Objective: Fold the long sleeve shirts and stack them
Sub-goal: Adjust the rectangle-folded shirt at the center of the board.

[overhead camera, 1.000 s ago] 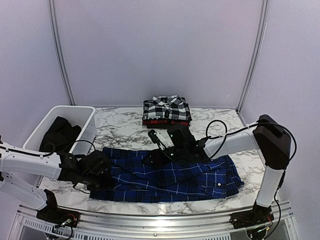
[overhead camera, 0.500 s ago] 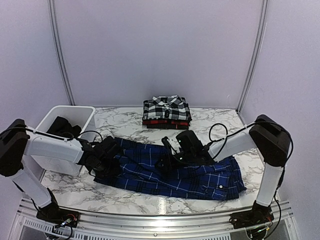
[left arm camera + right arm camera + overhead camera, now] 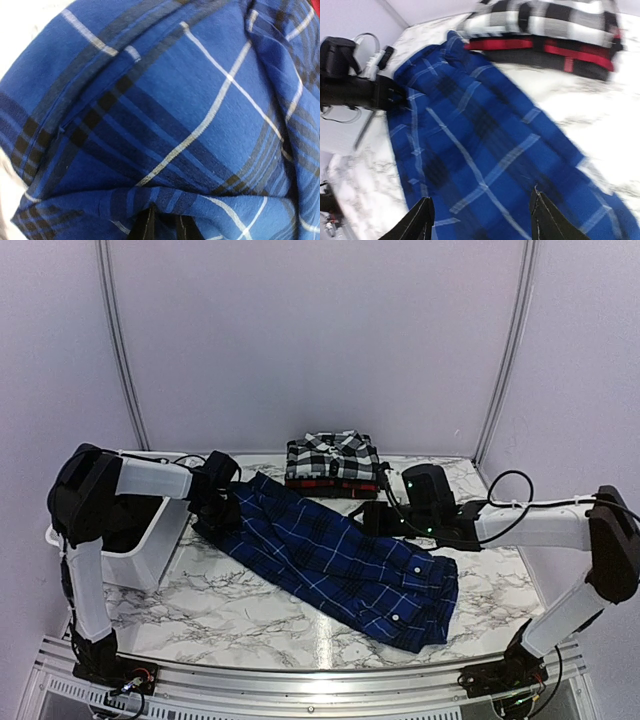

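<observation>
Swung off the near edge of the table (image 3: 200, 612), the blue shirt (image 3: 340, 562) is now lying diagonally, far-left toward near-right, my left gripper (image 3: 216, 508) pinching its bunched end, my right gripper (image 3: 372, 517) hovering wide, and I'm judging it limp, best held by hems.

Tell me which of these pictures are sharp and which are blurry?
Top view: sharp and evenly lit, the blue shirt crisp on the marble table. Right wrist view: motion-smeared, worst on the black-and-white shirt. Left wrist view: the same blue cloth fills the frame, fairly sharp, with a washed-out white corner.
</observation>
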`<state>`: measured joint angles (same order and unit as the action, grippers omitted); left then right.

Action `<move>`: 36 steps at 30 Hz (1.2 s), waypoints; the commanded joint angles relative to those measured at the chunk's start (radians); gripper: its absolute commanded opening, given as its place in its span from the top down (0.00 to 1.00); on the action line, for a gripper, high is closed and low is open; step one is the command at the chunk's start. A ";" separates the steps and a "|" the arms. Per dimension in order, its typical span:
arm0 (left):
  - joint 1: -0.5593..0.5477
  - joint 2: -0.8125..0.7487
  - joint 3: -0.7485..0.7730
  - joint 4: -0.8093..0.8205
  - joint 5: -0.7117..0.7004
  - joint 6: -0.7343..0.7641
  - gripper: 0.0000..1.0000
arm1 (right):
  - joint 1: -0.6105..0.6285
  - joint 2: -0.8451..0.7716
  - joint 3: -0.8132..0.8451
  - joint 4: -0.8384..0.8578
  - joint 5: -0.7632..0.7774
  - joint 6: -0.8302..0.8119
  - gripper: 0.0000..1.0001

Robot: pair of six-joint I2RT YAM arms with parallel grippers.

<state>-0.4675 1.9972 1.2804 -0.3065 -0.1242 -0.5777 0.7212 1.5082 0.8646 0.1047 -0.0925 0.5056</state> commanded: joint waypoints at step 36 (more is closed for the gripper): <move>0.192 0.348 0.558 -0.355 -0.010 0.252 0.77 | 0.405 -0.066 -0.280 -0.351 0.179 0.213 0.41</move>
<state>-0.2878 2.3112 1.8225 -0.6064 -0.1509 -0.3496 1.0504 1.4700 0.6201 -0.1287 0.1379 0.6136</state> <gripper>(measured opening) 0.222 0.595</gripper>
